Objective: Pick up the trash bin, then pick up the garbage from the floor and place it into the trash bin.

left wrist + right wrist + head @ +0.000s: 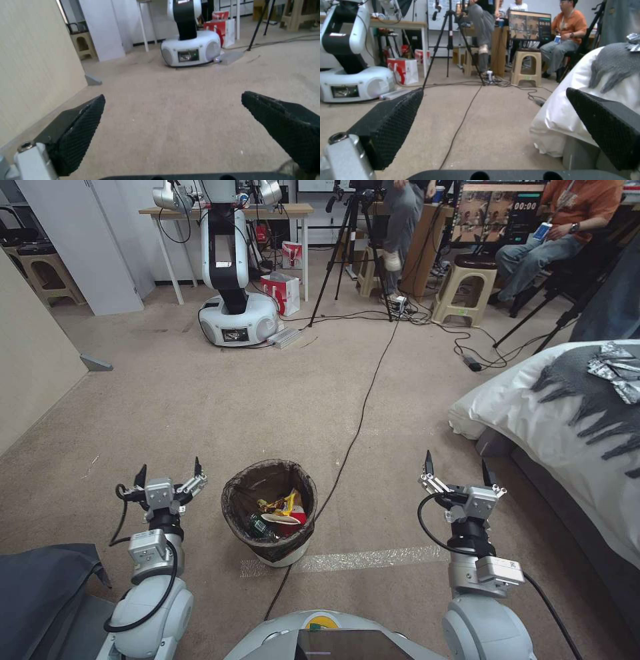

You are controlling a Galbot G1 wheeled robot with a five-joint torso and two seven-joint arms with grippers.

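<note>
The trash bin [235, 501], a small white bucket lined with a dark bag, stands upright on the carpet between my two arms. Inside it lies garbage [283, 511]: a yellow wrapper, a red-and-white cup and a green-labelled bottle. My left gripper [169, 475] hangs open just left of the bin, apart from it, with nothing between its fingers [78, 130]. On the bin's right, farther off, my right gripper [457, 467] is open too, and its fingers [388, 125] hold nothing. Both point forward over bare carpet.
A black cable [360, 420] runs across the carpet past the bin's right side. A bed [533, 400] with white bedding and a grey throw stands at the right. Another robot's white base [238, 319], a tripod [350, 253] and stools stand at the back. A beige wall [33, 62] is at the left.
</note>
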